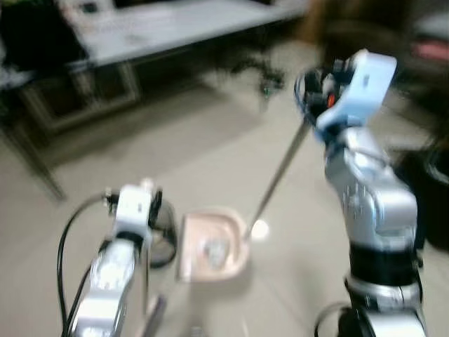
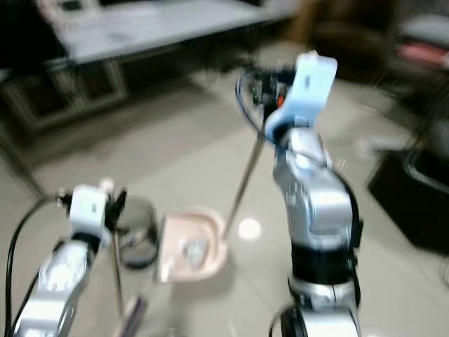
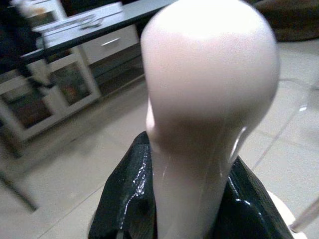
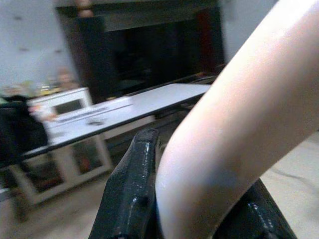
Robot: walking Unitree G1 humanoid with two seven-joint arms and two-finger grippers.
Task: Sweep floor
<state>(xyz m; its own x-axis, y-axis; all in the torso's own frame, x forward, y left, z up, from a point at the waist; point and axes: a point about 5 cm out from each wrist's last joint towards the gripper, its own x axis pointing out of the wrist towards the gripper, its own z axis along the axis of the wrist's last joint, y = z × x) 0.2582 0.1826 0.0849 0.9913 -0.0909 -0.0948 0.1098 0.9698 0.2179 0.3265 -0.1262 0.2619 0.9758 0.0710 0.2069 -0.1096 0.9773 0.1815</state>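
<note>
The left gripper (image 3: 184,219) clamps its black fingers (image 3: 124,199) around the rounded pale pink plastic handle (image 3: 209,99) of the broom. Just ahead of it, the pink scoop-shaped dustpan (image 1: 212,246) sits on the beige tiled floor (image 1: 196,147), holding grey debris. Beyond, the right gripper (image 4: 194,214) grips the pale curved dustpan handle (image 4: 239,129); its thin metal pole (image 1: 280,172) slants down to the pan's edge. Farthest stands a long grey table (image 1: 175,28).

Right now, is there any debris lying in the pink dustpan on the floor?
Yes: in the left eye view the pink dustpan sits on the tiled floor with a small pale clump of debris resting inside it.
</note>
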